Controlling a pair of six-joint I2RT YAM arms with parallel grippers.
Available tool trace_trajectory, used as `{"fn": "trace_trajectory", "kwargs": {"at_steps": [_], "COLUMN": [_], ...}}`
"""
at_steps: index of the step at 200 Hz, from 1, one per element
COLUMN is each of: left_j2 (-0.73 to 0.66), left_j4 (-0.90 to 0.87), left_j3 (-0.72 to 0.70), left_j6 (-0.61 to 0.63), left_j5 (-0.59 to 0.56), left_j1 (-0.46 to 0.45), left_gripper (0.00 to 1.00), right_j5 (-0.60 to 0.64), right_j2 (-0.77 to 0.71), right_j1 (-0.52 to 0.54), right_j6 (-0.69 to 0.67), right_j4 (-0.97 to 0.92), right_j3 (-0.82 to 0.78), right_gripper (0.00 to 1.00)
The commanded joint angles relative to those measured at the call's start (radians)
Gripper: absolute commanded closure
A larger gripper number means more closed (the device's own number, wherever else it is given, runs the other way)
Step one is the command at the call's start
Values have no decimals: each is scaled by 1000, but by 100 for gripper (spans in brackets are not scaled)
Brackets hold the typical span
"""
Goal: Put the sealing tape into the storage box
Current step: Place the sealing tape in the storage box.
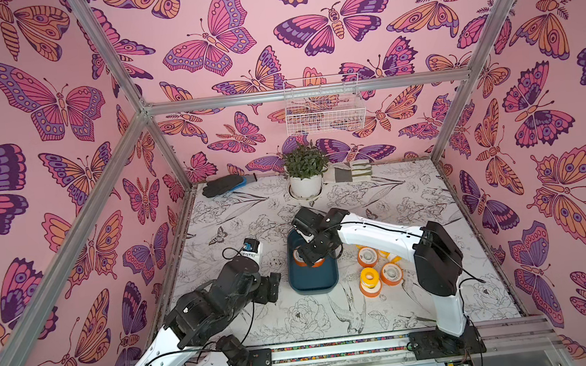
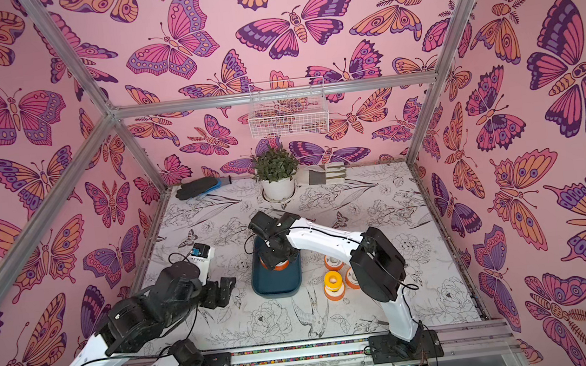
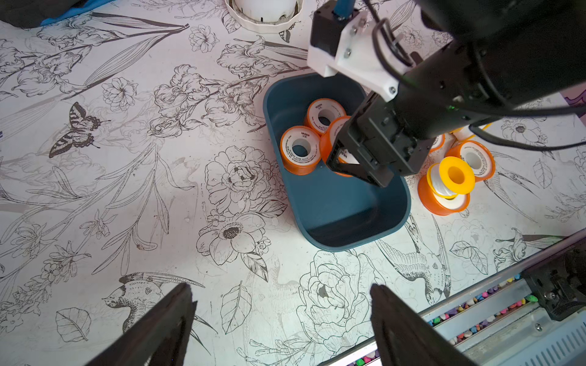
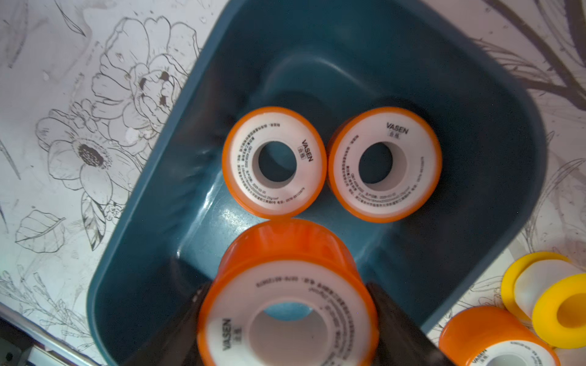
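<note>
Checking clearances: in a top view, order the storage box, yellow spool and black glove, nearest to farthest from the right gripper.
1. storage box, beneath the right gripper.
2. yellow spool, resting on an orange spool right of the box.
3. black glove, at the far edge.

VASEN is printed in black on the white label of the first spool [image 4: 244,164] and the second spool [image 4: 412,164], both lying in the box [image 4: 475,95], and on the gripped spool [image 4: 285,285]. A small boxed mark sits under each brand name. It and the ringed fine print, digits included, are too small to read.
</note>
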Motion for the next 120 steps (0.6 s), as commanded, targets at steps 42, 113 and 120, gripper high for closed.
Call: {"fn": "trace_trajectory", "kwargs": {"at_steps": [42, 113, 120], "left_j2": [5, 5, 8], "left_j4": [-21, -24, -25], "left_j3": [-11, -11, -10], "left_j6": [-6, -9, -9], "left_j5": [-18, -23, -24], "left_j1": [3, 3, 3], "left_gripper": [9, 9, 9], "right_j5": [68, 97, 97], "right_j2": [58, 102, 104], "right_j1": [30, 42, 42], "right_j6": [-20, -20, -17], "right_j4": [-88, -88, -86], "right_j3": [29, 27, 25], "right_gripper": [37, 35, 35]}}
